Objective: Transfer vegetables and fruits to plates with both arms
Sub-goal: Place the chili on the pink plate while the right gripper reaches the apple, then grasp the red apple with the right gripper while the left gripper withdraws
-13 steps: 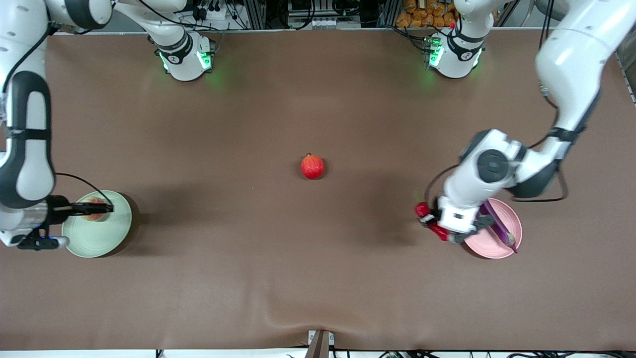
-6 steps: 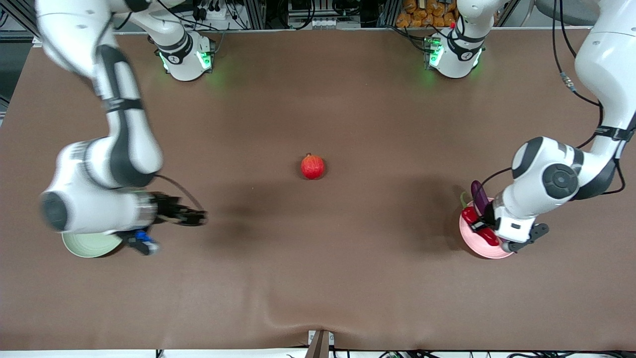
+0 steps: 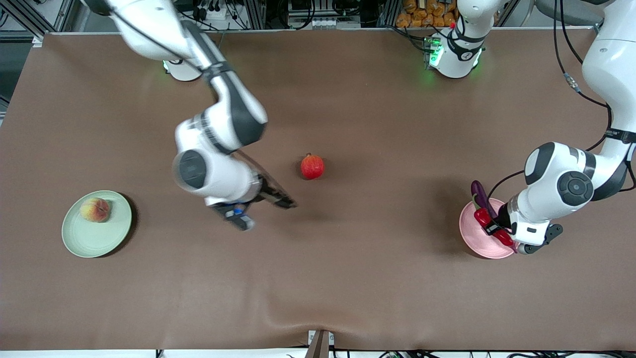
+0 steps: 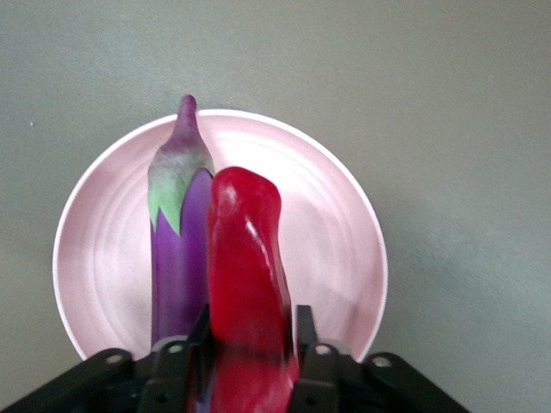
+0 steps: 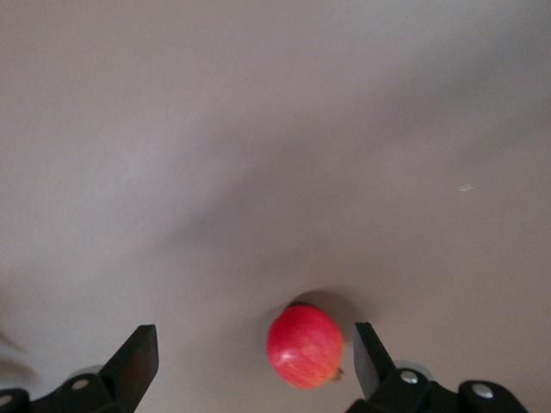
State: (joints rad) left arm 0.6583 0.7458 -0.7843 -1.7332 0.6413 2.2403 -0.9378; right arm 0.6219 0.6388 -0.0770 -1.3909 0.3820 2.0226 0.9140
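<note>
My right gripper [image 3: 283, 200] has left the green plate [image 3: 79, 243], peach [image 3: 94, 209] delivered; fingers wide, apple [image 3: 312, 166] at its 1 o'clock. Left gripper [image 3: 489, 224] now over pink plate [image 3: 477, 246], clamping chili [image 4: 248, 284] beside eggplant [image 4: 178, 249]. Release next.

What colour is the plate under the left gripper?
Pale pink plate, seen best in the left wrist view.

left pincer [image 3: 494, 231]: clamped, low | right pincer [image 3: 284, 201]: fingers spread, raised mid-table
</note>
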